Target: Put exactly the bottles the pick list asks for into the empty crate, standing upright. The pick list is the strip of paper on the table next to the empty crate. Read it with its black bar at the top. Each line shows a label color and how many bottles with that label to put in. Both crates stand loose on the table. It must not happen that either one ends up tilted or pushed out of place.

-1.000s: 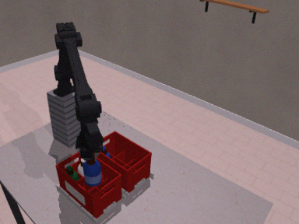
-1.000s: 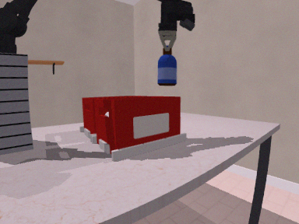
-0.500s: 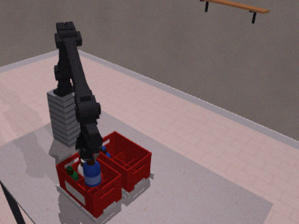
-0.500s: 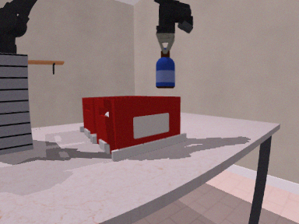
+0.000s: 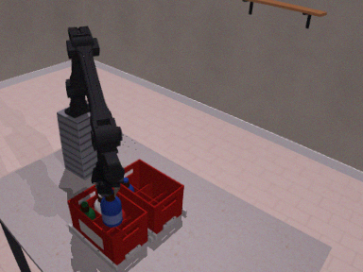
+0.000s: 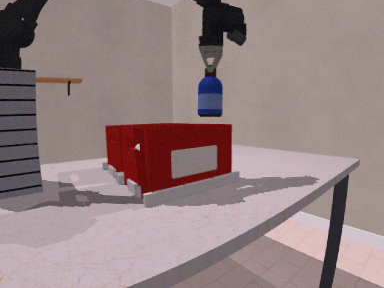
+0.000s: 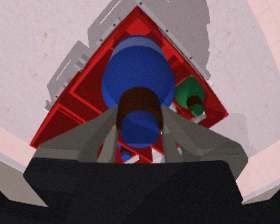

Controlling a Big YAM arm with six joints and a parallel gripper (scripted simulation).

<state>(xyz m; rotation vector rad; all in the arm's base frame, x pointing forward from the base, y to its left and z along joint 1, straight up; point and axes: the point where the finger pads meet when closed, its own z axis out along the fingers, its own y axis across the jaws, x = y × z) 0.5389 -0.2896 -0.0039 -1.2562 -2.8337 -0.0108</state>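
Holding the blue bottle aloft by its neck.
Our jaws pinch it; rigid, probably slippery, it hangs above the crate.

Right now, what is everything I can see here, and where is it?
Crates: two, red, side by side on the table, near crate, far crate.
Blue bottle: one, blue with a paler label, hanging upright above the crates.
Green bottle: one, green, standing in the near crate.
Table: one, pale marbled top.
Shelf: one, wooden, on the wall.
Pedestal: one, grey, under the arm.
End effector: one, closed on the blue bottle's neck.
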